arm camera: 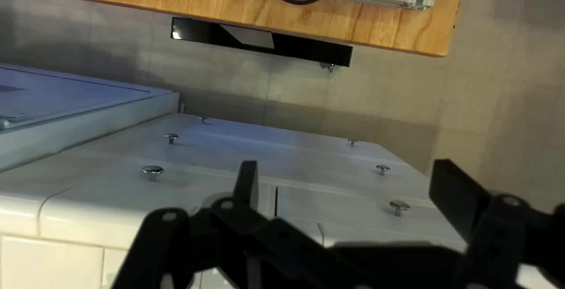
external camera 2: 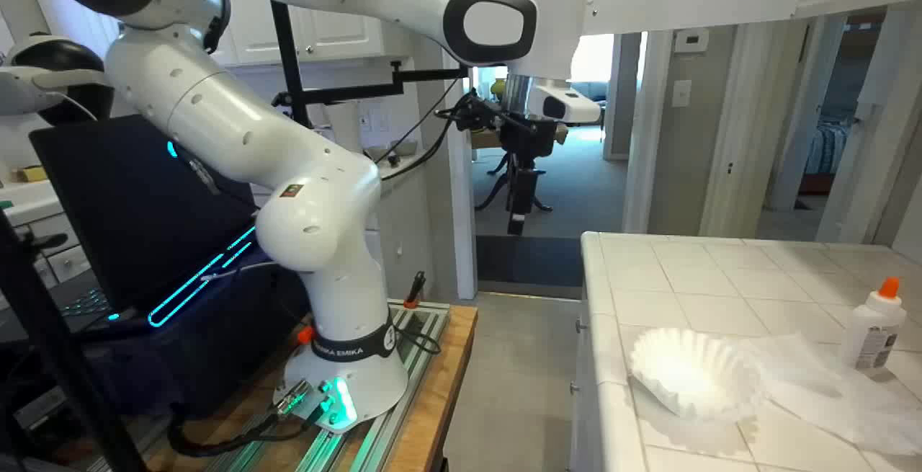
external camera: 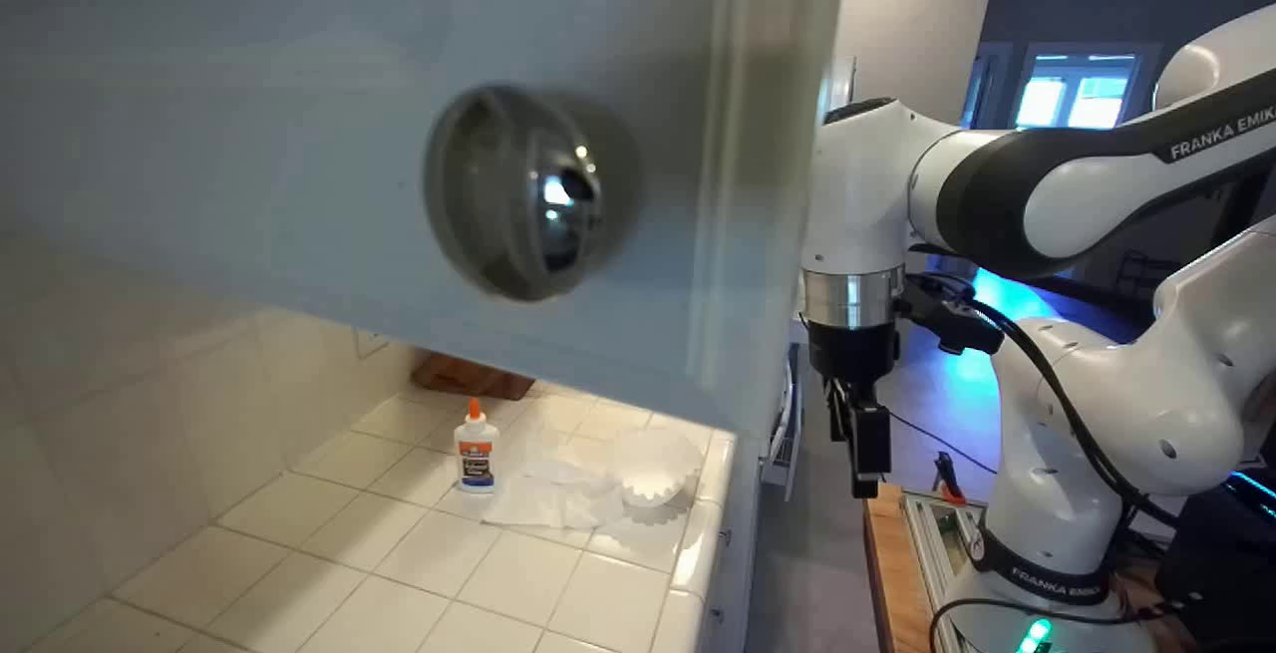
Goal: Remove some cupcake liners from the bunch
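The bunch of cupcake liners shows in both exterior views (external camera: 658, 469) (external camera 2: 695, 375) as a whitish, fluted cup shape lying tilted on the white tiled counter near its edge. Single liners in it cannot be told apart. A thin, crumpled, translucent whitish sheet (external camera: 558, 493) lies beside it and also shows in an exterior view (external camera 2: 807, 378). My gripper (arm camera: 346, 163) is open with nothing between its fingers in the wrist view. In both exterior views the gripper (external camera: 869, 484) (external camera 2: 516, 223) points down, off the counter's side and above its level, well apart from the bunch.
A glue bottle with an orange cap (external camera: 477, 449) (external camera 2: 873, 328) stands beside the sheet. An open cabinet door with a round knob (external camera: 513, 194) hangs over the counter. The counter edge (arm camera: 84, 209) and drawers with metal knobs (arm camera: 152, 172) lie below the gripper. A brown wooden block (external camera: 474, 376) lies behind.
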`<state>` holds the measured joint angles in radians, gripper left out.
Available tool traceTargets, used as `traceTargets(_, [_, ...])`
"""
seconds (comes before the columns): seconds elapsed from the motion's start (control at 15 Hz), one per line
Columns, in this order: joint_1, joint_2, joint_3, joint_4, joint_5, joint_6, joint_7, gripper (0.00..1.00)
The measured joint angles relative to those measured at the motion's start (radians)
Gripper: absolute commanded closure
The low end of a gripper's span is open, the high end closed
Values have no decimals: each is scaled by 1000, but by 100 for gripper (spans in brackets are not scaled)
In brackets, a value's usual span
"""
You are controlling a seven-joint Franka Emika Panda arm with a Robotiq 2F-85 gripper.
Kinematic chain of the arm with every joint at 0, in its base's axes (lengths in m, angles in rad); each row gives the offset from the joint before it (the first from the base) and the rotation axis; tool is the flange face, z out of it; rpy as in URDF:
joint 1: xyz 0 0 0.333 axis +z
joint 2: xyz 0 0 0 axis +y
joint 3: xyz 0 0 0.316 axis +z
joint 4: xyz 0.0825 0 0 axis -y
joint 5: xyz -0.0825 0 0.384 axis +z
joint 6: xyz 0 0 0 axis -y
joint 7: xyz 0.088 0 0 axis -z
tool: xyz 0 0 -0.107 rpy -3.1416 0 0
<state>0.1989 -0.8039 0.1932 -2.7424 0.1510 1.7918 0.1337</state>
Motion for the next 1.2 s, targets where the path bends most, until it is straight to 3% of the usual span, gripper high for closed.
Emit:
traceTargets(0.87, [0, 0, -4, 0, -6, 12, -22, 0])
traceTargets(1.2, [-53, 1, -44, 11, -225, 112, -147, 0])
